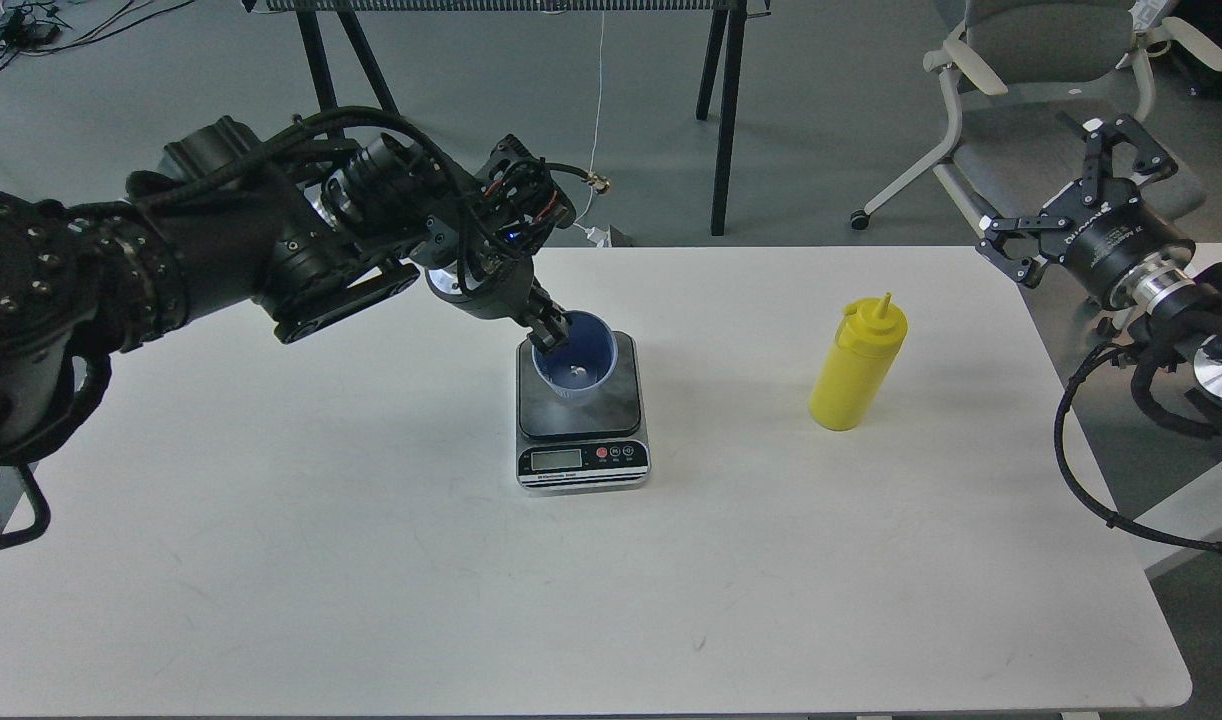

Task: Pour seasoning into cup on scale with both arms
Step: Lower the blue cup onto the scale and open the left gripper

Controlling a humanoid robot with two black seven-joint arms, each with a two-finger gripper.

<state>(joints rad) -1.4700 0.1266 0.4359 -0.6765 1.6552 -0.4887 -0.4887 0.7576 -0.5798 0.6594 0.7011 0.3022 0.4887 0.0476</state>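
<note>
At the table's centre, the left gripper (550, 331) is seen reaching down from ten o'clock, its dark fingers set at the far-left rim of the cup (576, 357); one finger appears to sit inside the rim and one outside, but whether they are clamped on the wall or only resting against it cannot be told. The cup, light blue and ribbed, is stood upright on the dark weighing plate of the scale (582, 413), toward the plate's twelve o'clock edge, and a small pale patch is visible on its floor. The scale's black front strip with display and round buttons is turned toward six o'clock. From the cup, the seasoning (858, 362) is found at three o'clock, well apart from the scale, standing on the white table (371, 560) and leaning slightly, its pointed nozzle uppermost. Further out in the same direction, beyond the table's right edge, the right gripper (1064, 188) is held in the air, its two forked fingers spread wide apart with nothing between them. At one o'clock, behind that gripper, a grey office chair (1041, 70) is seen on the floor
</note>
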